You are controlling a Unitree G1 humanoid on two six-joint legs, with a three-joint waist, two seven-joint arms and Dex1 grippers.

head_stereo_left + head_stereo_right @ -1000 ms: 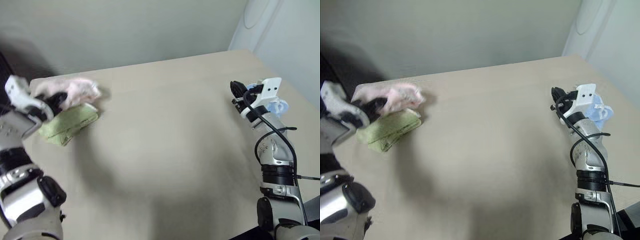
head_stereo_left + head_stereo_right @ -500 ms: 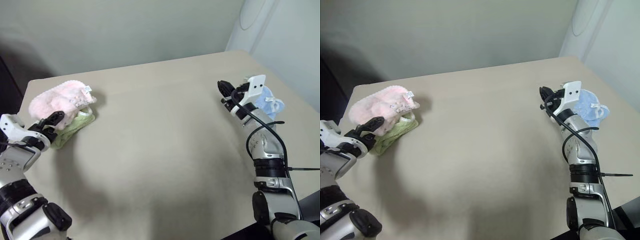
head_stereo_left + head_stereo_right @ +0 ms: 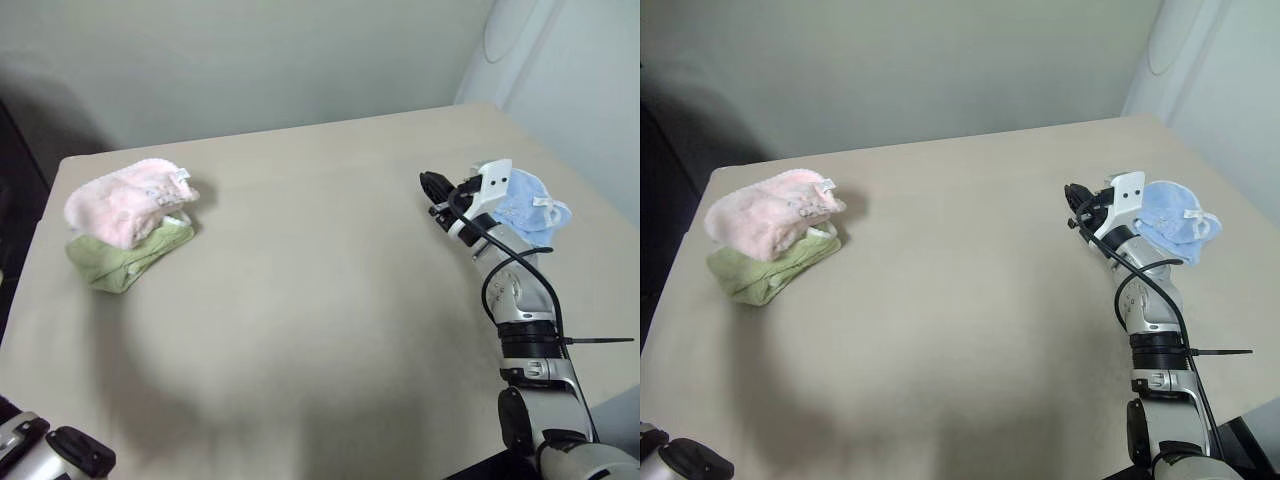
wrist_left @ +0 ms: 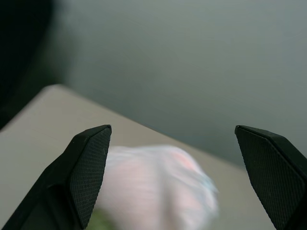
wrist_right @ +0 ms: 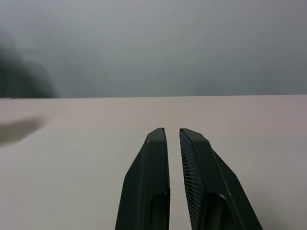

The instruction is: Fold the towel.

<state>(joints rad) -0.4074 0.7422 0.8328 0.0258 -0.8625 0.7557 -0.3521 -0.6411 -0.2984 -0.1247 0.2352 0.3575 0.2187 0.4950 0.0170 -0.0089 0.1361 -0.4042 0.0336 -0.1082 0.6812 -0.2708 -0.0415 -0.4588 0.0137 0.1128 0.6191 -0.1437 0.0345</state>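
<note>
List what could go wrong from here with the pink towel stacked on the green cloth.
1. The pink towel sits bunched on the green cloth near the table corner; a nudge may topple it.
2. The left gripper is open close by and might snag it.

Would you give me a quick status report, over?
Left gripper open, empty. Right gripper shut, empty. Towel bundled atop green cloth. Nothing in the way.

Towel [image 3: 128, 200]: fluffy pink terry. Tabletop [image 3: 320, 300]: smooth, matt beige. My gripper fingers [image 4: 88, 163]: matt black, fine-textured pads.
</note>
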